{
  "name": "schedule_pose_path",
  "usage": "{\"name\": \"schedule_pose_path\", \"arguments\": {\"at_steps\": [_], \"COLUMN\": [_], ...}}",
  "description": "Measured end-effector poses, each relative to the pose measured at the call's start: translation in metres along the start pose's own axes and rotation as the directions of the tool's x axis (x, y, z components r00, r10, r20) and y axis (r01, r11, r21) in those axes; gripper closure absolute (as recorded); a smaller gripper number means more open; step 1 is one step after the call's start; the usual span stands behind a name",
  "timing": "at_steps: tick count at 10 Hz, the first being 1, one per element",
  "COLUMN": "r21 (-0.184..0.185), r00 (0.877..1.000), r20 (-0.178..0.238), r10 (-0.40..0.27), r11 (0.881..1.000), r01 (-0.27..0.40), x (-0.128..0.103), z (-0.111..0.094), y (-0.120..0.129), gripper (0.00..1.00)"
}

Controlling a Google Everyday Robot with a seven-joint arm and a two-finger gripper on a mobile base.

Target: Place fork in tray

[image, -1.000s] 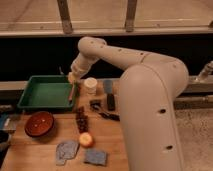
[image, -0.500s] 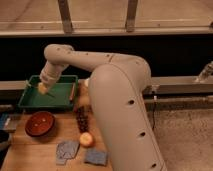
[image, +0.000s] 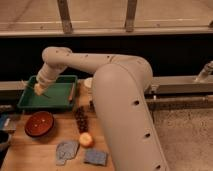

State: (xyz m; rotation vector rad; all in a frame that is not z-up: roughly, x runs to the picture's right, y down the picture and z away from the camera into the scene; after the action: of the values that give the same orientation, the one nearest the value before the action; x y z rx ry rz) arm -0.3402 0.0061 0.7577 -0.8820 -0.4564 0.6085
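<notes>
Arm bent far left, gripper (image: 39,89) low, pointing down.

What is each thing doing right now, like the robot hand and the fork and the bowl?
gripper: over the left part of the tray.
fork: slanted at the gripper, above the tray floor.
tray: flat on the table, upright.
bowl: upright, in front of the tray.
round orange fruit: resting on the table.

Gripper (image: 39,90) hangs over the left part of the green tray (image: 60,102), where a brown-handled thing lies at the right side. The arm (image: 120,100) blocks the table's right side. The red-brown bowl (image: 39,123) stands just before the tray.
</notes>
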Motion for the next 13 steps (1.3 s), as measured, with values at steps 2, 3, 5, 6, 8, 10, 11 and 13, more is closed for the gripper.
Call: {"name": "schedule_pose_path", "arguments": {"at_steps": [2, 3, 5, 6, 8, 10, 11, 13], "r21": [0.016, 0.031, 0.056, 0.068, 0.085, 0.089, 0.09, 0.09], "r00": [1.0, 1.0, 0.998, 0.997, 0.995, 0.995, 0.995, 0.995], "r20": [0.014, 0.019, 0.016, 0.005, -0.007, -0.009, -0.009, -0.009], "r10": [0.01, 0.024, 0.061, 0.077, 0.097, 0.101, 0.101, 0.1], "r11": [1.0, 0.999, 0.997, 0.995, 0.992, 0.991, 0.991, 0.991], "r01": [-0.01, -0.024, -0.062, -0.077, -0.096, -0.099, -0.1, -0.099], "x": [-0.003, -0.004, -0.006, -0.007, -0.006, -0.006, -0.006, -0.006], "z": [-0.011, -0.02, -0.032, -0.033, -0.036, -0.038, -0.037, -0.037], "y": [-0.028, -0.053, -0.103, -0.121, -0.141, -0.145, -0.145, -0.145], "gripper": [1.0, 1.0, 0.97, 0.97, 0.99, 0.81, 0.7, 0.5]}}
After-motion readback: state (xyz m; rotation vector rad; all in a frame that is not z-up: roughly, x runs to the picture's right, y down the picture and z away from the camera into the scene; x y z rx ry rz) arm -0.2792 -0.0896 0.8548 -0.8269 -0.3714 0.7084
